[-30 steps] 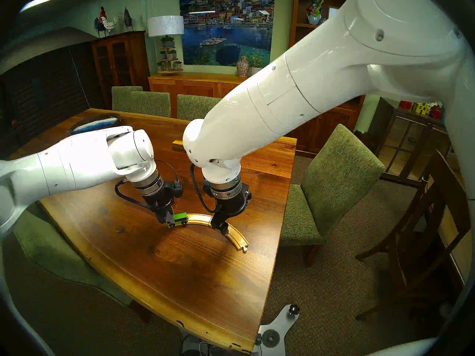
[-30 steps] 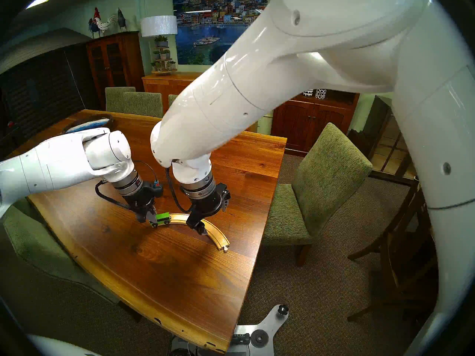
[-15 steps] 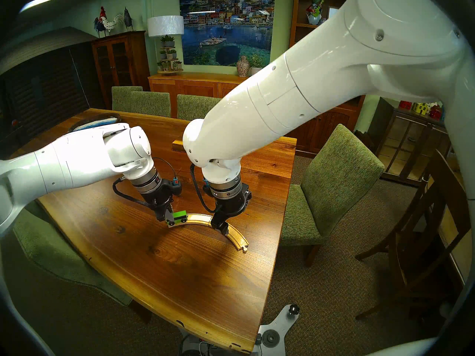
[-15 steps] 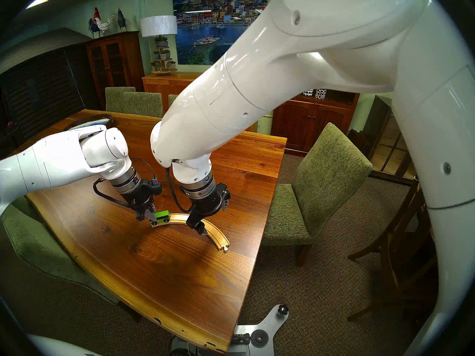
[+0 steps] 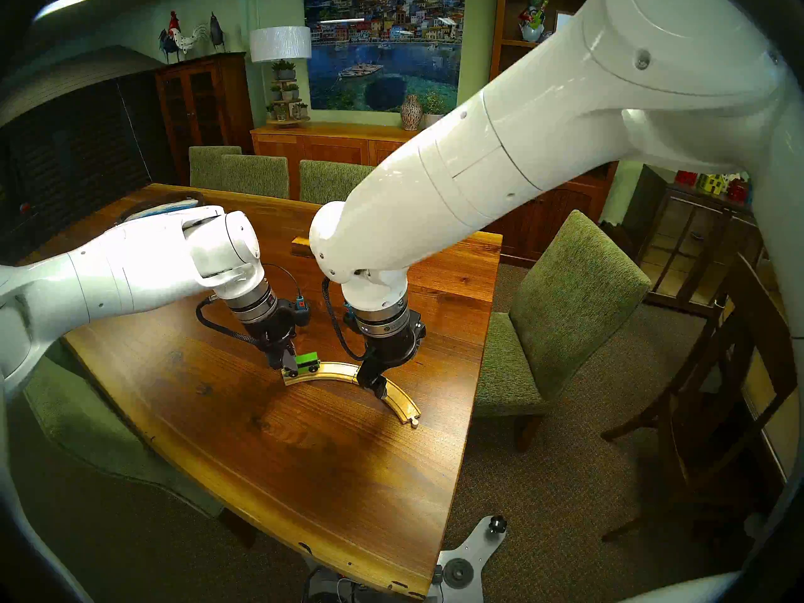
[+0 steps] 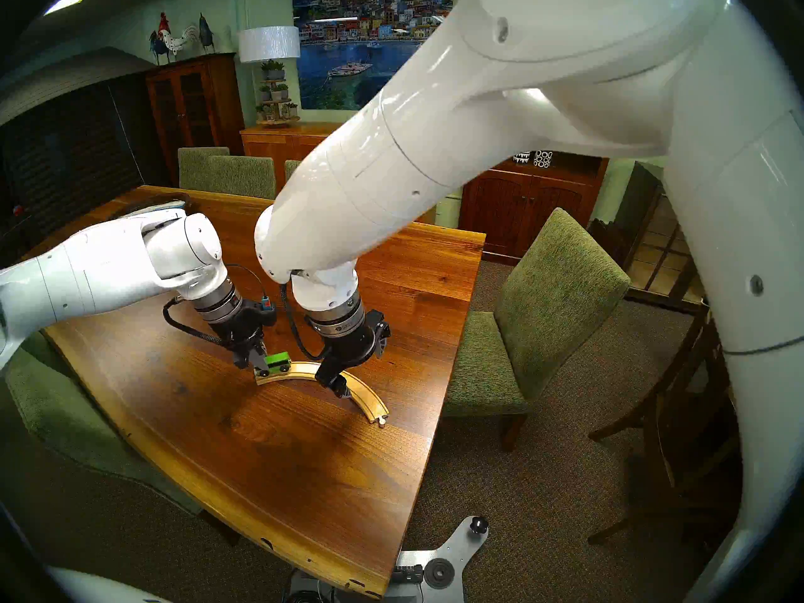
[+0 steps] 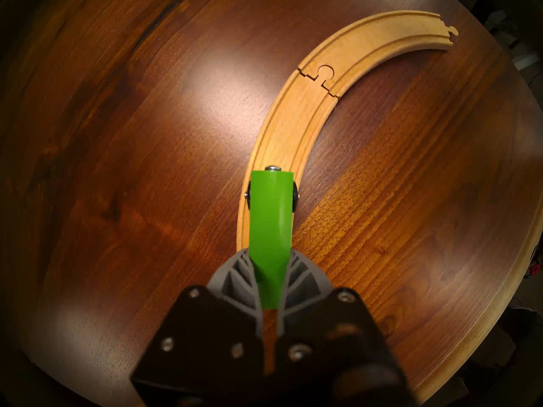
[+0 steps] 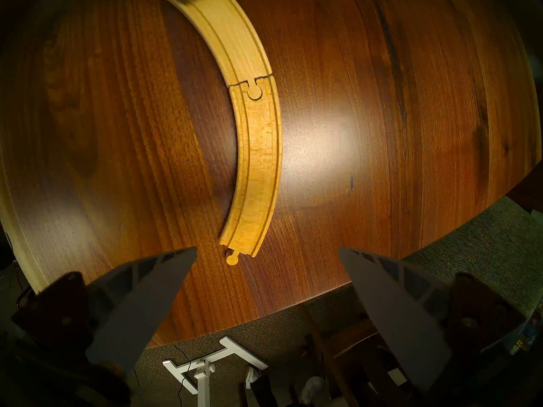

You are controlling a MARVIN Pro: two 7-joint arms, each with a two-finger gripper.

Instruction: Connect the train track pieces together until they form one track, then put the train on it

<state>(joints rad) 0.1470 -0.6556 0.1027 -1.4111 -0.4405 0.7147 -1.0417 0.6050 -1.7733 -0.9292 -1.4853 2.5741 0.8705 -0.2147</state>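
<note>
Holding the green train (image 7: pixel 271 218) lengthwise over the track (image 7: pixel 296 127) end, the left gripper (image 7: pixel 269 283) clamps it; the right gripper (image 8: pixel 267 283) hangs wide open.

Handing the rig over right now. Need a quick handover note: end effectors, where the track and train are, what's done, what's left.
Left end effector: shut on the train, holding its rear end.
Right end effector: open, empty, above the track's free peg end, touching nothing.
Track: both curved pieces lie joined on the table, peg seated in socket, forming one arc.
Train: over the track's left end, lined up with the grooves; I cannot tell whether the wheels are seated.
Done: track connected.
Left: seat the wheels in the grooves if needed, open the left end effector, withdraw.
</note>
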